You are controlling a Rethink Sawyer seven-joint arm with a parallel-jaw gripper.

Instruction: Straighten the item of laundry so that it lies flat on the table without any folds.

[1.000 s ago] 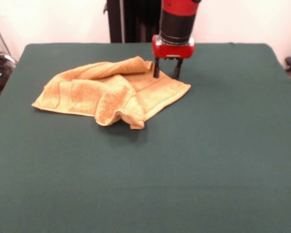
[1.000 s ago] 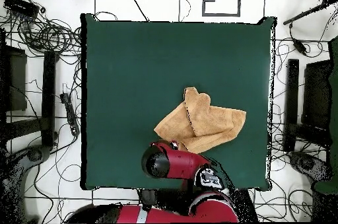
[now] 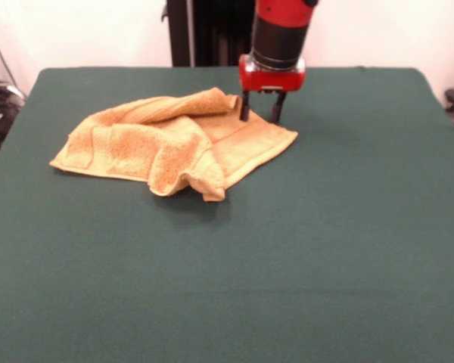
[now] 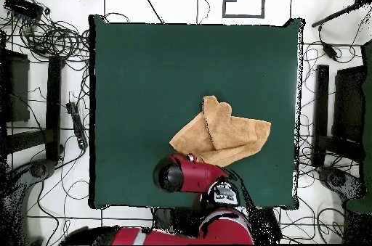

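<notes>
here the crumpled towel (image 3: 170, 144) lies under the open gripper (image 3: 260, 116).

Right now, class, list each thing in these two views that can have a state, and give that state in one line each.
towel: crumpled, folded over itself, not flat, lying on the table.
gripper: open, fingers pointing down, at the towel's far corner beside a raised fold; contact cannot be told.
table: green cloth, smooth, bearing the towel alone.
arm: reaching out over the table's edge nearest the base.
</notes>
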